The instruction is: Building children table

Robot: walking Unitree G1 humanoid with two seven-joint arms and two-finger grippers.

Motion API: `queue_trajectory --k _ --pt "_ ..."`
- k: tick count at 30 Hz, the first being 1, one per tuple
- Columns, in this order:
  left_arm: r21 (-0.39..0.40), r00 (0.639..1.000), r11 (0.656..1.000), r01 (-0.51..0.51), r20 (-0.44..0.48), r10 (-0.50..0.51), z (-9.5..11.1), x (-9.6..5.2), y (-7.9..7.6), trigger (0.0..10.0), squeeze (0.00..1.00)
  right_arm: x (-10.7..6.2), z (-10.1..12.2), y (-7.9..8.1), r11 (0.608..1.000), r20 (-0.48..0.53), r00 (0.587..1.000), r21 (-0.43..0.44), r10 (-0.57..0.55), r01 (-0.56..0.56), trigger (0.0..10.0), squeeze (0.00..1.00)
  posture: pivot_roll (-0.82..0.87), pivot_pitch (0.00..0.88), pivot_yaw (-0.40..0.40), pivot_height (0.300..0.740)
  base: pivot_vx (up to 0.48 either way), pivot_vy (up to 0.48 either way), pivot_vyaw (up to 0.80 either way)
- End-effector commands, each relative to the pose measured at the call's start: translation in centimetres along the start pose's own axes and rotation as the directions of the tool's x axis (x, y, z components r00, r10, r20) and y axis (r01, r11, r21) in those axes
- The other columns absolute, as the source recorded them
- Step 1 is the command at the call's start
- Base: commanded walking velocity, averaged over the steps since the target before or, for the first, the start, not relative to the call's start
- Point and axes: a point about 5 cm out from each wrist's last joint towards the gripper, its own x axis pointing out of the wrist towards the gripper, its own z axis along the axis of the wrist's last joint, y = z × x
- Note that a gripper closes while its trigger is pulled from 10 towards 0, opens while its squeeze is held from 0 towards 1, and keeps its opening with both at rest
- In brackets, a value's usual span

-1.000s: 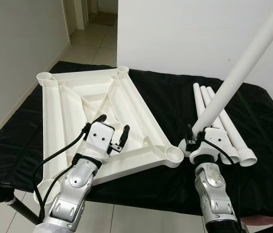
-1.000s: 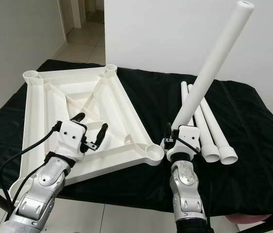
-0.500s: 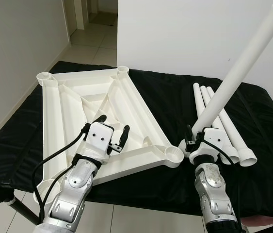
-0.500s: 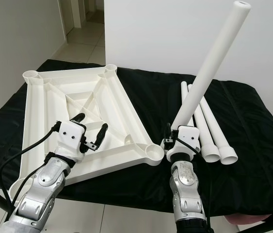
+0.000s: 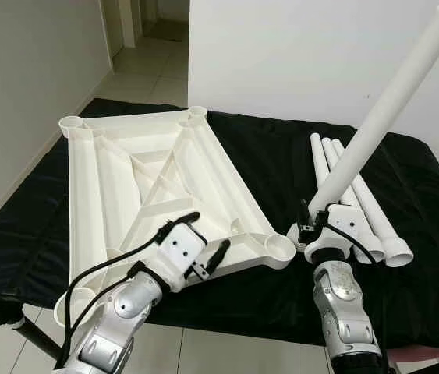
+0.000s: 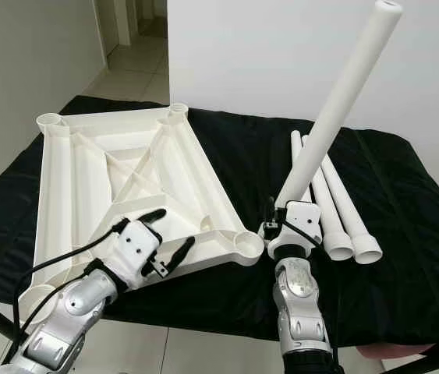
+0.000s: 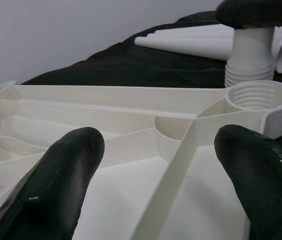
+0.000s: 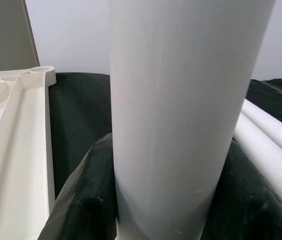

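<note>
1. My right gripper (image 6: pixel 291 212) is clamped on a smooth white tube leg (image 6: pixel 336 113), tilted up, threaded end beside the corner socket (image 6: pixel 245 243).
2. My left gripper (image 6: pixel 164 236) is spread wide, empty, over the ribbed white tabletop (image 6: pixel 118 175) lying upside down on black cloth (image 6: pixel 406 226).
3. 3 more legs (image 6: pixel 336 206) lie alongside.

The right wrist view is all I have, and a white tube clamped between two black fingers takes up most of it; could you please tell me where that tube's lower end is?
Observer: The table leg in the right gripper has its threaded end just beside the near corner socket, not in it.
Operator: Thank you. Is the leg upright?
Observer: No, it tilts up and away to the right.
Operator: And the other arm, please?
Observer: The left gripper is open over the upturned tabletop, near its front edge.
</note>
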Motion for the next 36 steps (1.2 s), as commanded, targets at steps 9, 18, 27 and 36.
queue_trajectory --k 9,18,27,36 --pt "-0.093 0.999 0.994 0.048 -0.003 -0.049 0.4 0.6 0.1 10.0 0.00 2.1 2.7 1.0 0.995 0.063 0.995 -0.072 0.080 -0.076 10.0 0.00 0.00 0.000 -0.015 0.740 0.000 0.000 0.00" --pt "-0.192 0.996 0.978 0.087 0.027 -0.083 1.3 0.7 0.3 10.0 0.00 2.3 4.2 3.0 0.971 0.082 0.971 -0.100 0.225 -0.217 10.0 0.00 0.01 0.000 -0.039 0.740 0.000 0.000 0.00" --pt "-0.270 0.992 0.955 0.125 0.065 -0.111 2.1 0.6 0.3 10.0 0.00 1.5 4.3 3.7 0.953 0.072 0.952 -0.070 0.298 -0.293 10.0 0.00 0.00 0.000 -0.058 0.740 0.000 0.000 0.00" --pt "-0.146 0.988 0.978 0.149 -0.014 -0.152 0.6 -0.3 -0.4 10.0 0.00 0.8 4.0 2.8 0.954 0.042 0.953 -0.032 0.301 -0.299 10.0 0.00 0.01 0.000 -0.063 0.740 0.000 0.000 0.00"
